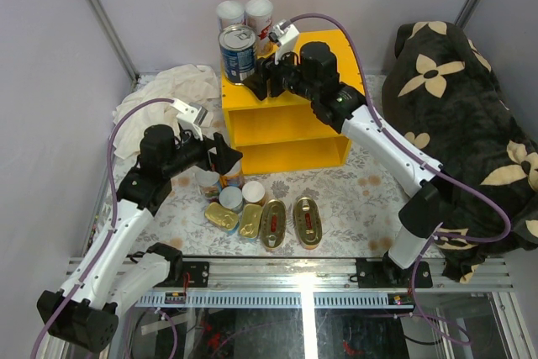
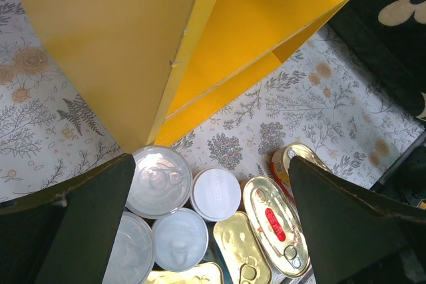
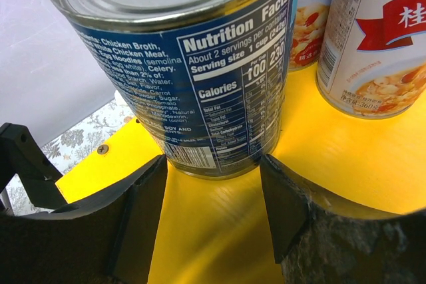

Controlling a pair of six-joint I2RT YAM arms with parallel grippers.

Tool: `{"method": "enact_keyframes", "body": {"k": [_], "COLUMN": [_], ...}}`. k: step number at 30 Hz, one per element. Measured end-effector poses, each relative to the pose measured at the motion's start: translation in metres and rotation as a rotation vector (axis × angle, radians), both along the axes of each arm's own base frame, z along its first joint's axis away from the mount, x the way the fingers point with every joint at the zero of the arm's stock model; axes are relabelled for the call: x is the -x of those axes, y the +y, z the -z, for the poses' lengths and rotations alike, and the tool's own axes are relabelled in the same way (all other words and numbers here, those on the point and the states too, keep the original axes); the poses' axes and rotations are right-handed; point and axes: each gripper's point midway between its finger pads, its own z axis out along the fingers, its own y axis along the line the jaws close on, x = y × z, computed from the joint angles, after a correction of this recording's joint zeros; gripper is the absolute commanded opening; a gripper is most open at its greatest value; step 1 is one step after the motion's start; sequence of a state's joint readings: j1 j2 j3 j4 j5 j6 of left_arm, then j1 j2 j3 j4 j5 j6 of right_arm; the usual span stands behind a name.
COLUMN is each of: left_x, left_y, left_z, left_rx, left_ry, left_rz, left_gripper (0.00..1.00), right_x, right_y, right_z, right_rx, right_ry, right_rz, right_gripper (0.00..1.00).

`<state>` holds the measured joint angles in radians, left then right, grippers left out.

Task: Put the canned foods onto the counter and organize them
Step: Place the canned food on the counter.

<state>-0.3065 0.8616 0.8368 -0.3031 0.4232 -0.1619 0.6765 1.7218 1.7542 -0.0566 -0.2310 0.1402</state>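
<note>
The right gripper (image 3: 213, 161) sits half open around the base of the blue-labelled can (image 3: 200, 64) at the counter's (image 3: 219, 231) top left edge; whether it grips, I cannot tell. The left gripper (image 2: 212, 161) hangs wide open, empty, above tins (image 2: 216, 194) on the floral floor (image 2: 299, 98).

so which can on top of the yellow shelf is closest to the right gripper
The wide blue-labelled steel can at the left edge of the counter top, directly in front of the right gripper. The two taller white-labelled cans stand behind it.

The steel can (image 3: 200, 64) has a shiny metal lid and glossy label; the counter (image 3: 373, 164) is smooth painted wood.
</note>
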Motion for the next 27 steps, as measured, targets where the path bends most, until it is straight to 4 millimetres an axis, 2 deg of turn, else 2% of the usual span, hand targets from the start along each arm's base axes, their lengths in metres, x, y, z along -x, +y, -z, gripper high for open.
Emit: {"method": "enact_keyframes", "body": {"k": [27], "left_x": [-0.0008], "left_y": [0.0], "left_z": [0.0013], "left_rx": [-0.004], "left_ry": [0.002], "left_rz": [0.0], "left_gripper": [1.0], "right_x": [-0.0045], "right_y": [0.0058], "right_z": [0.003], "right_rx": [-0.006], "right_ry": [0.012], "right_rz": [-0.007], "right_gripper": [0.65]}}
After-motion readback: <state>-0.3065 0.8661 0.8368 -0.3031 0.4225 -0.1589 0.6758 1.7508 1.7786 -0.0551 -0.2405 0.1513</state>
